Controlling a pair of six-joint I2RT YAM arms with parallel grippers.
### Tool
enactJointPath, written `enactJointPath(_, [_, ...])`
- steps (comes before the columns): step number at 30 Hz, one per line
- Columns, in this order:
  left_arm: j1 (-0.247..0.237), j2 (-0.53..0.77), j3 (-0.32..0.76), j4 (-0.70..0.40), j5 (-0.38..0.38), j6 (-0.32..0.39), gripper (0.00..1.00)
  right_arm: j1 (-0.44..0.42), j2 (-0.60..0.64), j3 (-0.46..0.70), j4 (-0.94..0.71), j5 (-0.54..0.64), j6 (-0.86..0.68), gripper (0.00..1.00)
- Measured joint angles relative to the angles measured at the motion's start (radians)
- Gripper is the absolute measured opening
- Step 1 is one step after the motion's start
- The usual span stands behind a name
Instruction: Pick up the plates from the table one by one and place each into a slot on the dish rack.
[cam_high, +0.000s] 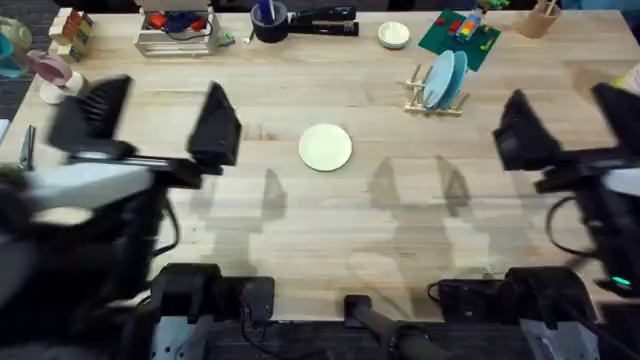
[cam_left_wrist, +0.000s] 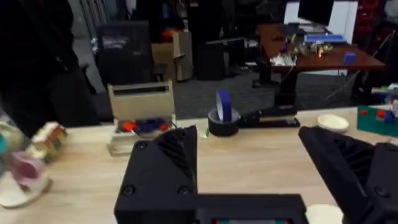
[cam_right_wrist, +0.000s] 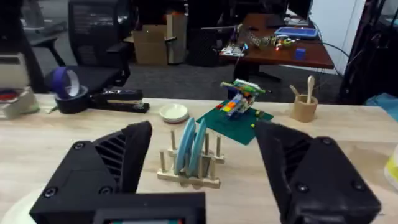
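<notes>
Left gripper (cam_high: 150, 118) is raised over the left side of the table (cam_high: 330, 220), fingers spread wide, nothing held. Right gripper (cam_high: 570, 118) is likewise held wide and empty over the right side. One cream-yellow plate (cam_high: 326, 147) is seen lying flat near table centre, well apart from both grippers. The dish rack (cam_high: 436, 100) is placed toward the far right; a light blue plate (cam_right_wrist: 186, 145) and a teal plate (cam_right_wrist: 199, 148) are stood upright in its slots, side by side. A small white bowl (cam_high: 394, 35) is seen beyond the rack.
</notes>
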Motion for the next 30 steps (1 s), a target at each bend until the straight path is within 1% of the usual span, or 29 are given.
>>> enactJointPath(4, [0.000, 0.101, 0.211, -0.120, -0.014, 0.024, 0.993, 0.000, 0.061, 0.185, -0.146, -0.007, -0.009, 0.991])
enactJointPath(7, [0.000, 0.219, 0.393, -0.246, -0.019, 0.034, 0.993, 0.000, 0.149, 0.354, -0.274, -0.007, -0.033, 0.992])
enactJointPath(11, [0.000, 0.401, 0.663, -0.446, -0.022, 0.039, 0.993, 0.000, 0.297, 0.580, -0.443, -0.007, -0.075, 0.992])
enactJointPath(13, [0.000, 0.496, 0.806, -0.567, -0.022, 0.036, 0.993, 0.000, 0.394, 0.707, -0.543, -0.007, -0.093, 0.992])
enactJointPath(17, [0.000, 0.667, 1.045, -0.789, -0.021, 0.030, 0.993, 0.000, 0.567, 0.913, -0.726, -0.007, -0.115, 0.992])
enactJointPath(20, [0.000, 0.783, 1.177, -0.925, -0.018, 0.028, 0.993, 0.000, 0.689, 1.036, -0.838, -0.007, -0.125, 0.992])
enactJointPath(23, [0.000, 0.892, 1.275, -1.018, -0.007, 0.020, 0.993, 0.000, 0.793, 1.131, -0.932, -0.007, -0.131, 0.992])
enactJointPath(27, [0.000, 1.013, 1.348, -1.091, 0.016, 0.010, 0.994, 0.000, 0.914, 1.211, -1.014, -0.007, -0.132, 0.992])
enactJointPath(30, [0.000, 1.088, 1.364, -1.113, 0.046, 0.005, 0.992, 0.000, 0.991, 1.233, -1.042, -0.008, -0.135, 0.992])
